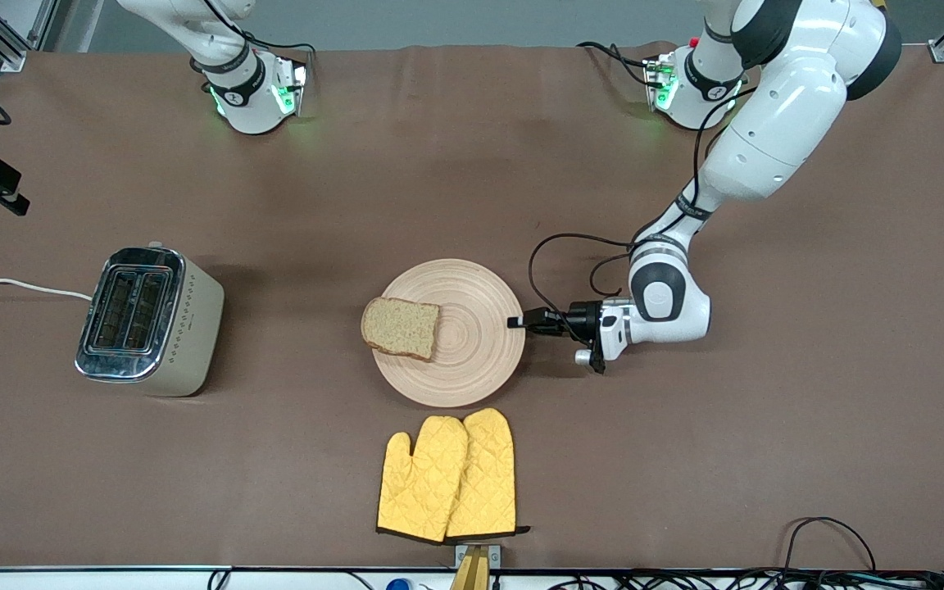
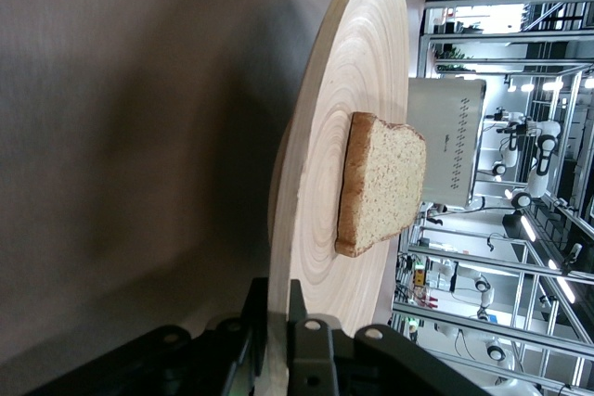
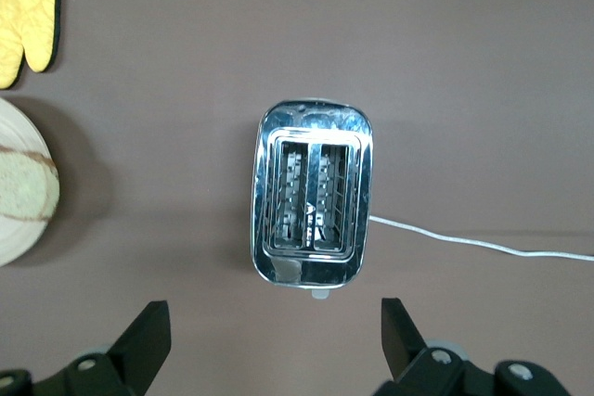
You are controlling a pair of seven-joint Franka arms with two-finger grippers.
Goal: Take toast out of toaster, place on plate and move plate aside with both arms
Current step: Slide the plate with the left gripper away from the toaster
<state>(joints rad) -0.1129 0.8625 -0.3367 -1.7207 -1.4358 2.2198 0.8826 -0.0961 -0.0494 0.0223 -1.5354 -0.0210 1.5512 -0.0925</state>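
Front view: the round light wooden plate [image 1: 472, 360] lies mid-table with the squarish speckled brown toast [image 1: 401, 328] on its edge toward the right arm's end, overhanging slightly. The left gripper [image 1: 515, 323] is clenched on the plate's rim at the left arm's end. Yellow quilted oven mitts [image 1: 447, 478] lie nearer the camera, just clear of the plate; bare brown table [image 1: 767, 451] surrounds them.

Left wrist view: black fingers [image 2: 311, 354] pinch the rim; the toast lies flat.

Right wrist view: the right gripper [image 3: 276, 331], jaws spread wide and empty, hangs over the chrome-topped cream toaster [image 3: 312, 195], whose slots are empty.
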